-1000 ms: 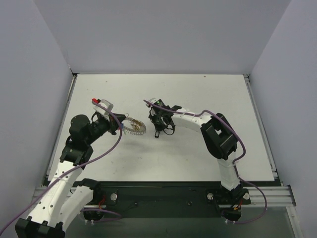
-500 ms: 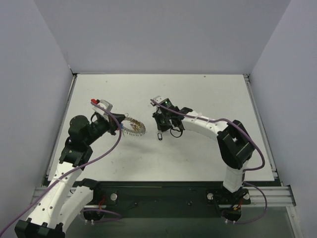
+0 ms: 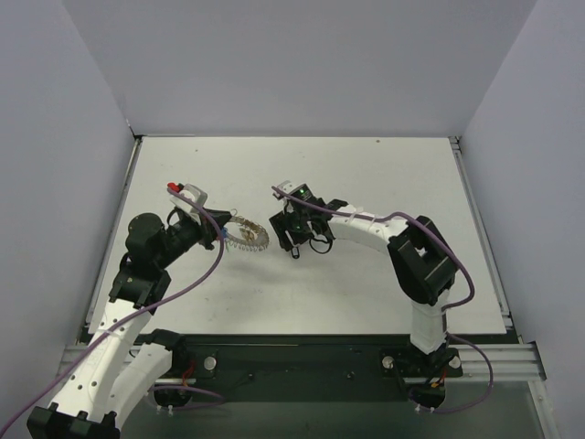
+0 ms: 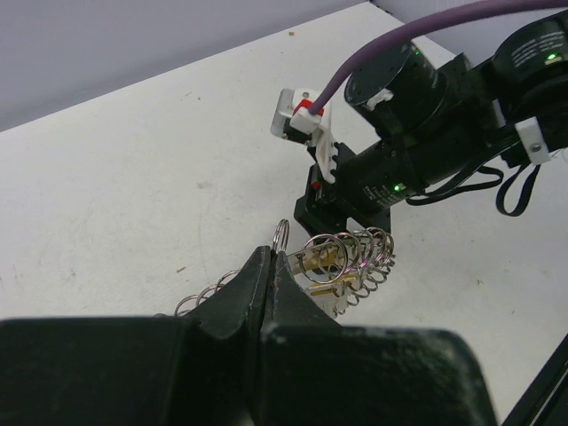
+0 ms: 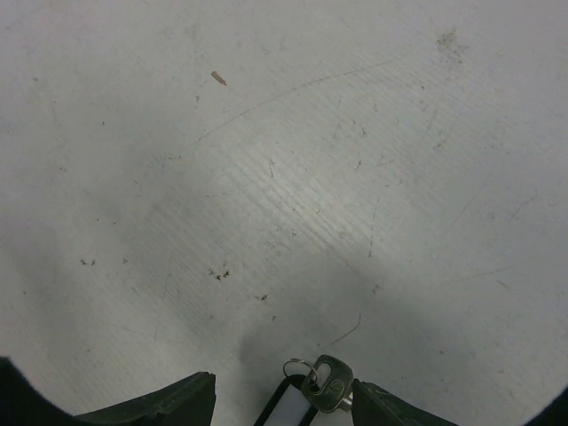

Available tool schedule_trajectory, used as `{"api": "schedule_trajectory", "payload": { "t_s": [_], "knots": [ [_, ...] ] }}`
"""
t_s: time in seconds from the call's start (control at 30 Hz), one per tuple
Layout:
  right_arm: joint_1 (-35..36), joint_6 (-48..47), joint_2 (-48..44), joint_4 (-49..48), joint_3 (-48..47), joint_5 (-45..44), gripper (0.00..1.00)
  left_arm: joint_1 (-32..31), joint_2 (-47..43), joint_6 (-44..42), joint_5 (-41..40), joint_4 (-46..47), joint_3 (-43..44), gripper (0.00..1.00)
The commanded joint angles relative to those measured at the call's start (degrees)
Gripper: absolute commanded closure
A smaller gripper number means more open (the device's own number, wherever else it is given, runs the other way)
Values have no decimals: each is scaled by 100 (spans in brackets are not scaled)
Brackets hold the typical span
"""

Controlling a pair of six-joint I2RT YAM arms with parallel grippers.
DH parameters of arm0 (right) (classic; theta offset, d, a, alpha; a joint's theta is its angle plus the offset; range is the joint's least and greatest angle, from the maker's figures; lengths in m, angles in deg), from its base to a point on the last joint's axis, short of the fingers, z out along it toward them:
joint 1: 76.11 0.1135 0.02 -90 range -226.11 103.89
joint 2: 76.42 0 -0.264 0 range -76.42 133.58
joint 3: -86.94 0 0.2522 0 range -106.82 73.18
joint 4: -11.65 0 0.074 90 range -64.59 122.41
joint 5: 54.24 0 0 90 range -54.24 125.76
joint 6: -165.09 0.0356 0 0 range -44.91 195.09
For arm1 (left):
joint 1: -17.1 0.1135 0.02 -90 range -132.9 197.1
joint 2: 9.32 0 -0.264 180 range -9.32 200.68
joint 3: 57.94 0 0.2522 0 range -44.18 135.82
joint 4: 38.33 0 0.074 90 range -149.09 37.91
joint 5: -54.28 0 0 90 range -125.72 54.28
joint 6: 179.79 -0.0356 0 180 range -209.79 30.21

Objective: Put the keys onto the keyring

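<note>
My left gripper (image 4: pixel 271 259) is shut on the rim of the keyring (image 4: pixel 355 256), a silvery coil held off the table. Brass-coloured keys (image 4: pixel 327 266) hang inside the coil. In the top view the left gripper (image 3: pixel 222 234) holds the keyring (image 3: pixel 248 235) towards the right arm. My right gripper (image 5: pixel 284 390) stands open, pointing down at the table. Between its fingers (image 5: pixel 160 404) shows a metal key (image 5: pixel 328 383) with a small split ring and a black tag (image 5: pixel 286 414). From above, the right gripper (image 3: pixel 293 240) is just right of the keyring.
The white table (image 3: pixel 366 283) is walled on three sides. The right arm's wrist (image 4: pixel 399 169) with its purple cable (image 4: pixel 417 27) fills the space just beyond the keyring. A black cable loop (image 3: pixel 320 243) hangs by the right gripper.
My right gripper has opened from shut, and the tagged key now shows between its spread fingers. The right arm swung a little right, then back left. The left arm has held still.
</note>
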State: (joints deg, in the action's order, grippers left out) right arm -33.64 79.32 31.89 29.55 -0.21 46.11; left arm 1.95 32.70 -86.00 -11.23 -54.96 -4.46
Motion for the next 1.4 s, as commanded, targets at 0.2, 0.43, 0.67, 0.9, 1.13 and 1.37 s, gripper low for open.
{"api": "schedule_trajectory", "payload": {
  "t_s": [0.2, 0.43, 0.67, 0.9, 1.13, 1.37],
  "knots": [
    [50, -89, 656, 201, -528, -156, 44, 48, -132, 34, 135, 340, 114, 100],
    [129, -194, 709, 254, -440, -349, 100, 48, -141, 34, 91, 340, 114, 100],
    [129, -115, 261, 96, -159, -209, 100, 48, -150, 16, 82, 331, 106, 100],
    [147, 87, -590, -106, 402, 160, 100, 48, -159, 16, 91, 340, 97, 100],
    [217, 192, -908, -89, 746, 266, 100, 39, -177, 25, 108, 349, 79, 100],
    [296, 306, -1733, -291, 1238, 160, 100, 39, -98, 16, 310, 375, 71, 100]
  ]
}}
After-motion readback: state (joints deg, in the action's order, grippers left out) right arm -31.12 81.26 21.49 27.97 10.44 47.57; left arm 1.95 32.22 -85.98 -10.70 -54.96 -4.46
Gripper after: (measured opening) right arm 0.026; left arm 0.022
